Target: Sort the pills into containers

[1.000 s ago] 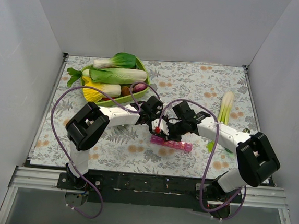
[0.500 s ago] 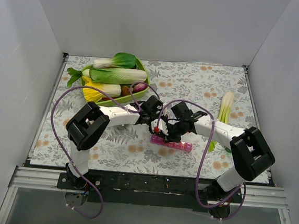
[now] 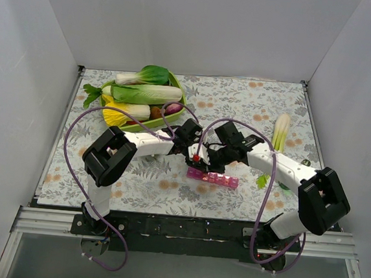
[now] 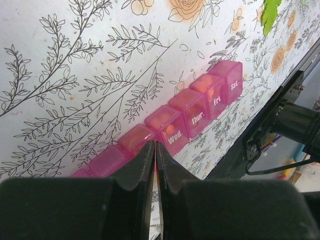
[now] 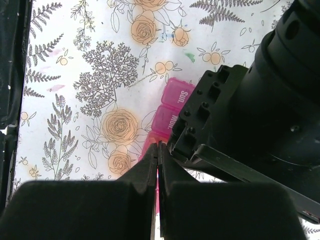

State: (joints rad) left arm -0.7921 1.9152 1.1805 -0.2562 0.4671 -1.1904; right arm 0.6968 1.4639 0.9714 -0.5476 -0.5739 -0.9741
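The flowered table (image 3: 241,98) fills the top view, with the green bowl (image 3: 141,127) at its far left. Both arms reach in and meet mid-table. The left gripper (image 3: 191,154) (image 4: 155,145) is pinched together, nothing visible between its fingers, with its tips just over the pink pill-box strip (image 3: 212,178) (image 4: 200,102). The right gripper (image 3: 208,159) (image 5: 159,145) is pinched together too, over the strip's Sun.–Mon. end. The strip lies flat towards the near edge. Orange pills (image 4: 162,120) glow through the Wed., Thur. and Fri. cells.
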